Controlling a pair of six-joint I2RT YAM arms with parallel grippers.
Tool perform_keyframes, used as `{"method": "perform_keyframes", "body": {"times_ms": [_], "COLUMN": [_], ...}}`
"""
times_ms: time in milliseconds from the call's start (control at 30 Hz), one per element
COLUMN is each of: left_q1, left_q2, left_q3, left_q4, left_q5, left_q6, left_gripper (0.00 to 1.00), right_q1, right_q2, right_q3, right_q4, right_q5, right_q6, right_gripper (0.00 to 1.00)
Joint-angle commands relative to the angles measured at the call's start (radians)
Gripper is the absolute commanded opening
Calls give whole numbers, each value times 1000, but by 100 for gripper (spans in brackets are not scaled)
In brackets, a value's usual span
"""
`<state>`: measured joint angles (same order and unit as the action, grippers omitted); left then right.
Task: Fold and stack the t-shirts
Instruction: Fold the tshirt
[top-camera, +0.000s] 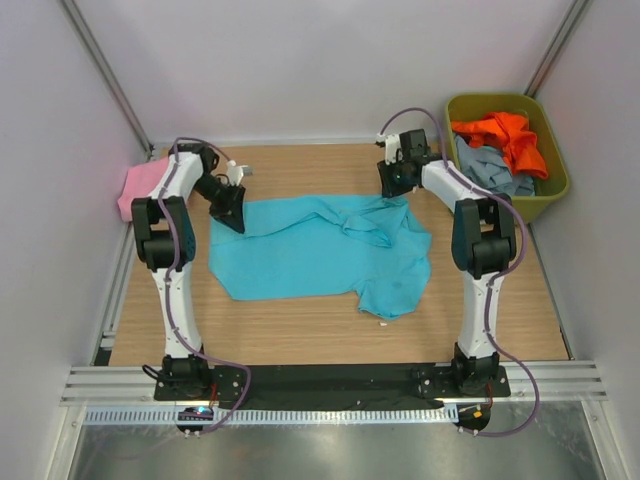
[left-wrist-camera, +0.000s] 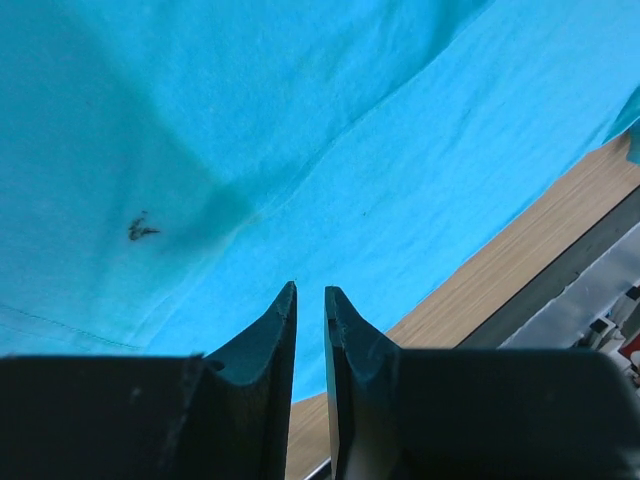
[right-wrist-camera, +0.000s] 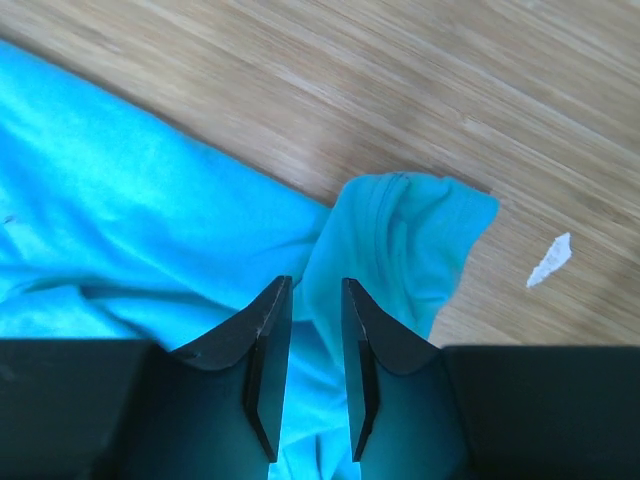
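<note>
A large turquoise t-shirt (top-camera: 320, 250) lies spread and rumpled on the wooden table, its right half bunched in folds. My left gripper (top-camera: 232, 212) hovers over its far left corner. In the left wrist view the left gripper (left-wrist-camera: 310, 290) shows a narrow gap with nothing in it, the turquoise cloth (left-wrist-camera: 300, 130) below. My right gripper (top-camera: 392, 185) is at the shirt's far right corner. In the right wrist view the right gripper (right-wrist-camera: 316, 283) stands open over a sleeve (right-wrist-camera: 420, 230), with cloth showing between the fingers. A pink t-shirt (top-camera: 140, 185) lies at the far left.
An olive-green bin (top-camera: 555, 185) at the back right holds an orange t-shirt (top-camera: 505, 135) and a grey-blue one (top-camera: 490, 170). A small white scrap (right-wrist-camera: 550, 260) lies on the wood by the sleeve. White walls close in both sides.
</note>
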<state>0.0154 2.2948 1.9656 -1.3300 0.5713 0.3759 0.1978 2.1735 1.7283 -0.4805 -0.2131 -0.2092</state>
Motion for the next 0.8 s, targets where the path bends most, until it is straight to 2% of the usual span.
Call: {"method": "perform_keyframes", "body": {"times_ms": [0,167,533,767], "left_q1": [11,11,14,18], "left_q2": [-44,15,3,18], "left_q3": [50,64,4,13], "left_q4": [-34,17,18,29], "left_q5": [48,55,-4,1], "left_q6": [-3,-52,-8,-17], "left_gripper": [18,16,14,15], "right_q1": [43,100,123,121], "right_q2": [-154,-228,-391,-402], "right_q3": [-30,-122,-377,-417], "right_q4": [-3,-43,-84,-78], "right_q5": [-22,3,70,89], "right_q6": [-76,-154,-190,-217], "right_gripper": [34,40,46,48]}}
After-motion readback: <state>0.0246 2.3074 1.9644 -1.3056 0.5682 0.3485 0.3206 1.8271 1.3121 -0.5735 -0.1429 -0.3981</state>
